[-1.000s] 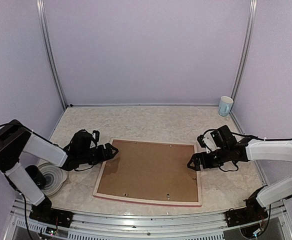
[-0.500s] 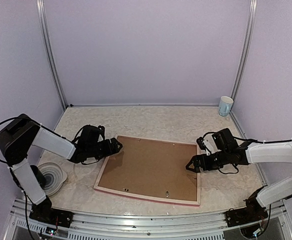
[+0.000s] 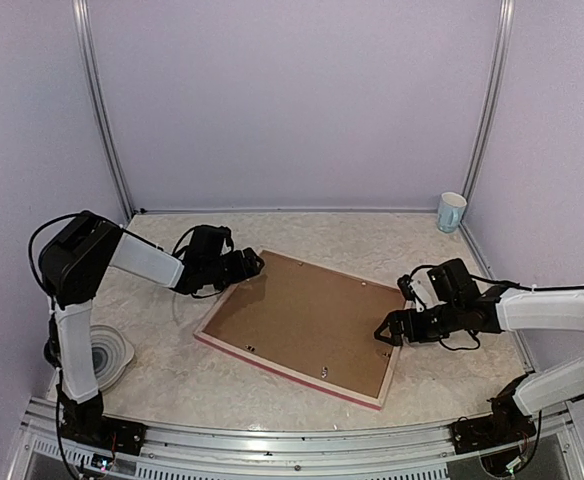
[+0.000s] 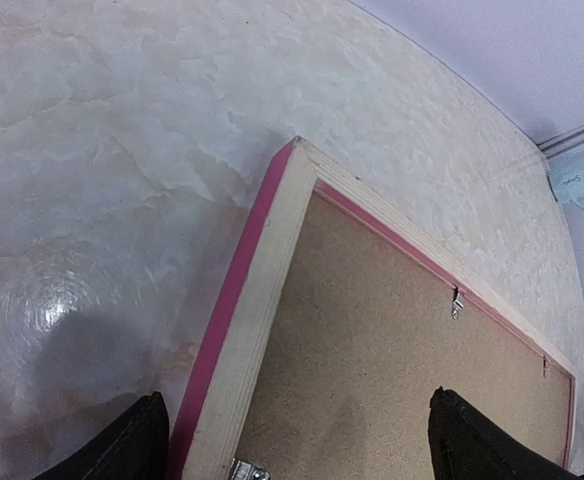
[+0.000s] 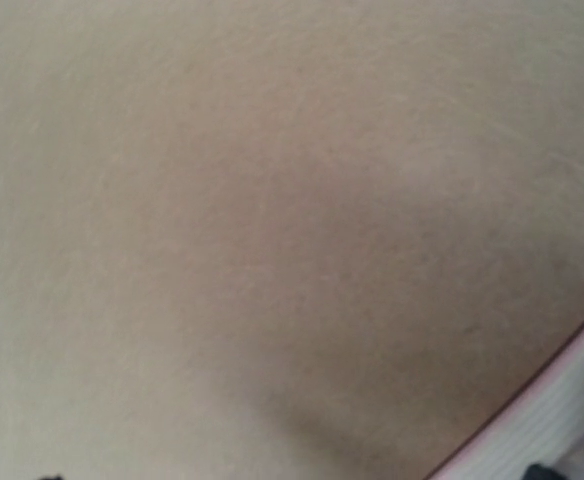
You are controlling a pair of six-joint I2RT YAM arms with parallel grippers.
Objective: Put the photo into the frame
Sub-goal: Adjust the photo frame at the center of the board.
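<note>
The left tool (image 3: 254, 266) was wide open, its fingers (image 4: 132, 445) on either side of the far left corner of the frame (image 3: 290, 370). The right tool (image 3: 382, 333) was at the frame's right edge. Its own view was blurred and filled by the brown backing board (image 5: 272, 220), so I could not tell its state. The frame lay back up and askew in the middle of the worktop (image 3: 162, 382). The inside of the cup (image 3: 451, 211) in the far right corner was hidden.
</note>
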